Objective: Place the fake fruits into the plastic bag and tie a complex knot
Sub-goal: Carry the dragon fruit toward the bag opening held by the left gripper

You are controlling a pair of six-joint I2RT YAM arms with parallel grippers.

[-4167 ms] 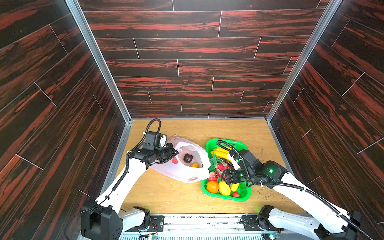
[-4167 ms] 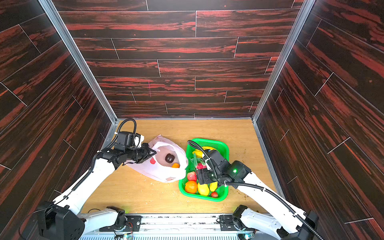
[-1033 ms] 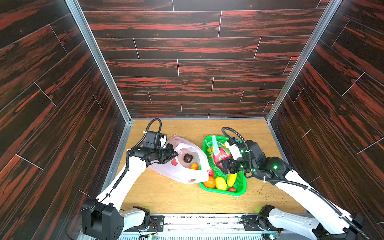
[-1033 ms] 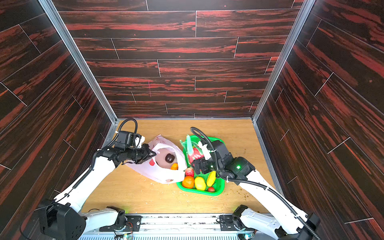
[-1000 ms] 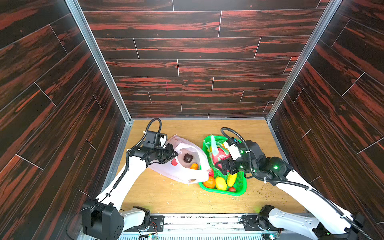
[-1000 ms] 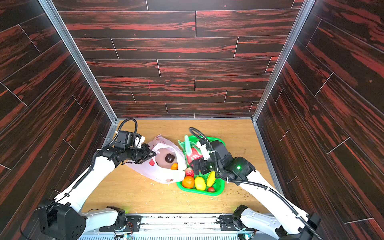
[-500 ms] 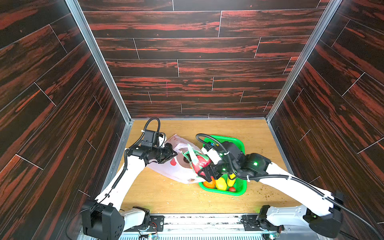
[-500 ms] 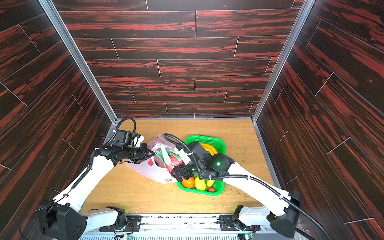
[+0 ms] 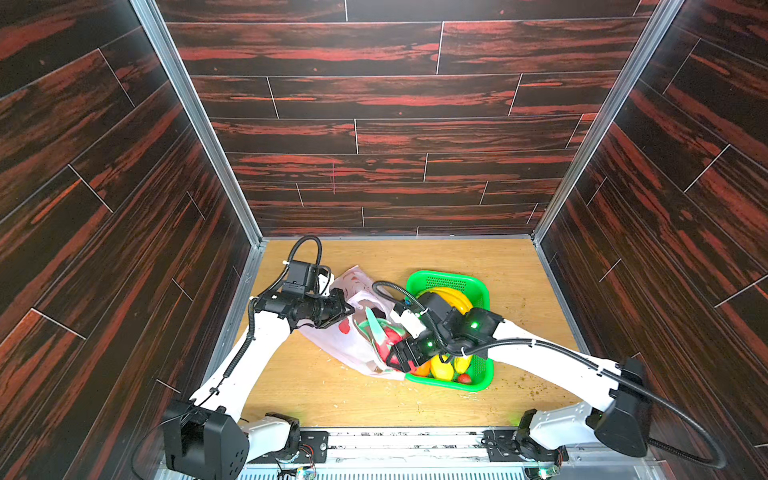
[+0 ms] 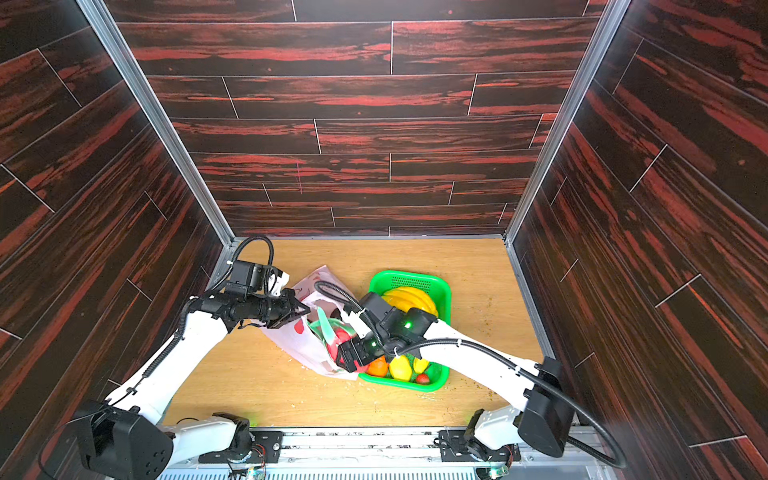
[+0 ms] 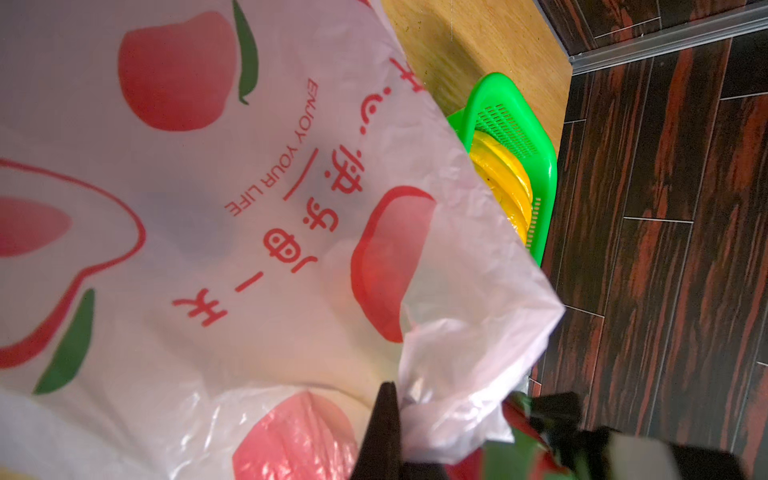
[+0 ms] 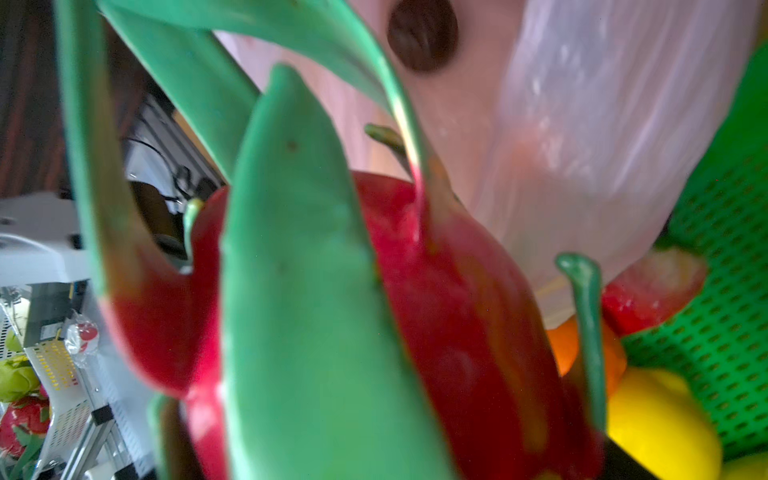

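red-pink and glossy, the dragon fruit (image 9: 385, 337) (image 10: 337, 335) (image 12: 457, 291) sits clamped in the right gripper (image 9: 398, 354) (image 10: 350, 354), whose jaws stand wide around its red body. its green tips point toward 11 o'clock in both top views. it hangs over the open mouth of the plastic bag (image 9: 353, 359) (image 10: 300, 347) (image 11: 249, 249); whether it touches the film cannot be told. the bag lies on the wooden table (image 9: 316, 386), its printed red fruit pictures and red text filling the left wrist view. the left gripper (image 9: 343, 309) (image 10: 302, 309) is pinched tight on the bag's rim at the bag's 10 o'clock side, lifting that edge. inside the bag, the right wrist view shows a dark round fruit (image 12: 422, 35). the green perforated basket (image 9: 446, 276) (image 10: 409, 276) (image 11: 498, 95) (image 12: 727, 291) stands just beside the bag at its 3 o'clock, touching its edge. in the basket the banana bunch (image 9: 455, 297) (image 10: 409, 299) (image 11: 507, 178) lies toward 12 o'clock, with an orange (image 9: 422, 369) (image 10: 377, 368), a lemon (image 9: 440, 368) (image 10: 400, 368) (image 12: 656, 415) and a strawberry (image 9: 464, 378) (image 10: 422, 378) toward 6 o'clock.
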